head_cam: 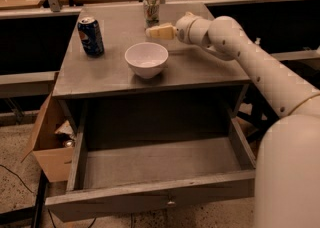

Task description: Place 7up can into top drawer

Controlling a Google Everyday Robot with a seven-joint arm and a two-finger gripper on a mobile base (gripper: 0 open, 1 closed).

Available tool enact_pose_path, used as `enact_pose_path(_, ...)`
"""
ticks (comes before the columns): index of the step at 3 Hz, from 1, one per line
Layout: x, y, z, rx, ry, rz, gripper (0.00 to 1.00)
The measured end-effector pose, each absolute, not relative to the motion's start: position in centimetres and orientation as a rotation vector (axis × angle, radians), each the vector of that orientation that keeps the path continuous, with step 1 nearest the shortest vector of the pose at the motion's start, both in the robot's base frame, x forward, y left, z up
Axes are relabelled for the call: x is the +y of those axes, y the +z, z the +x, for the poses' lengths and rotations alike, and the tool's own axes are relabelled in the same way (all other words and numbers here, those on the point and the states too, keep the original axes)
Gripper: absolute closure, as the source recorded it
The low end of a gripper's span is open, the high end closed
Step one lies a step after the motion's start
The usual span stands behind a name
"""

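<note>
The 7up can (151, 8), silvery-grey with a pull-tab top, stands upright at the back of the grey cabinet top (115, 67). My gripper (154, 32) reaches in from the right on a white arm, its pale fingers pointing left, just in front of and slightly below the can, apart from it. The gripper holds nothing. The top drawer (155, 192) is pulled open below the cabinet top, wide and shallow, with a small round knob on its front panel and nothing inside.
A dark blue Pepsi can (91, 36) stands at the left of the cabinet top. A white bowl (146, 59) sits in the middle, below the gripper. A brown cardboard box (47, 142) stands on the floor at the left. Wooden tables run behind.
</note>
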State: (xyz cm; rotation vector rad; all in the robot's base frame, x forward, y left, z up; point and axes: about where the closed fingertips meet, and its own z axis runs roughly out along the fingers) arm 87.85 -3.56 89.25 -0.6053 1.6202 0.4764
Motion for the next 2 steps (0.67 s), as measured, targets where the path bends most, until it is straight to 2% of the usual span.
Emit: enact_pose_path(2,0.3,89.2,92.1,1.574,0.468,-0.556,0.0)
